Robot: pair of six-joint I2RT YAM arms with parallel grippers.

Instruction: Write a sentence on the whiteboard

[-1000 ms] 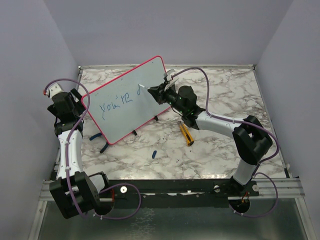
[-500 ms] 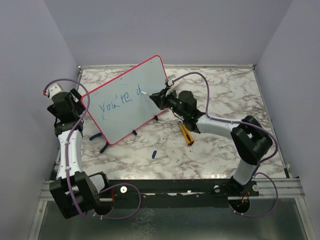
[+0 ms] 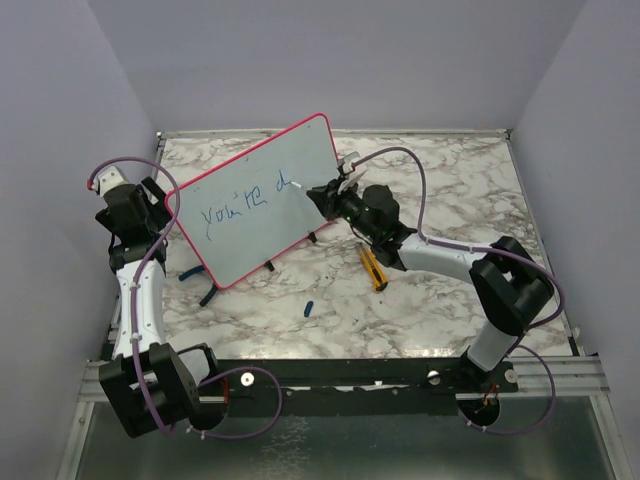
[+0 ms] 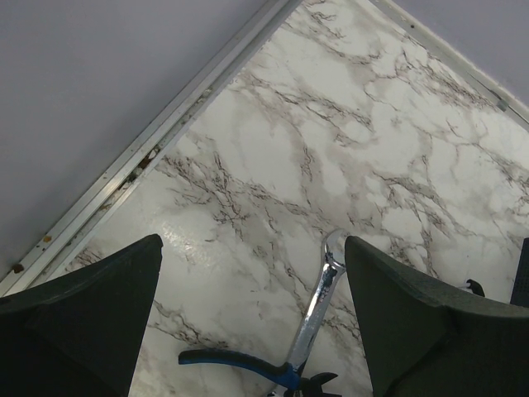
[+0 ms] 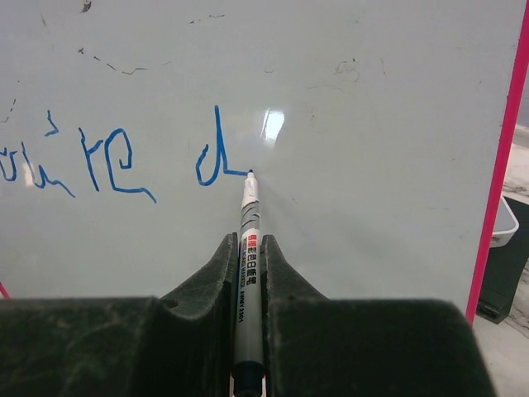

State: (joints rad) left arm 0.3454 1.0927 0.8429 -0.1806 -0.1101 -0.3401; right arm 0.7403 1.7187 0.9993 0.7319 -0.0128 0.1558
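Note:
The whiteboard [image 3: 262, 232], red-framed, stands tilted on the marble table; it also fills the right wrist view [image 5: 372, 124]. The sentence [image 3: 245, 198] in blue reads "you're d", and its last letter [image 5: 213, 161] ends at the pen tip. My right gripper [image 3: 322, 192] [image 5: 250, 244] is shut on a grey marker [image 5: 249, 217] whose tip touches the board just right of the "d". My left gripper [image 3: 155, 205] [image 4: 252, 281] hangs open behind the board's left edge, holding nothing, above a wrench [image 4: 318, 306] and blue-handled pliers [image 4: 240, 364].
A yellow utility knife [image 3: 373, 266] lies under the right forearm. A small blue cap [image 3: 308, 306] rests nearer the front, and a blue-handled tool [image 3: 205, 288] lies below the board's lower corner. A black tray [image 5: 502, 277] shows past the board's right frame. Walls close in the table.
The right gripper drew the marker down and to the right, giving the "d" a short tail. The left arm has not moved.

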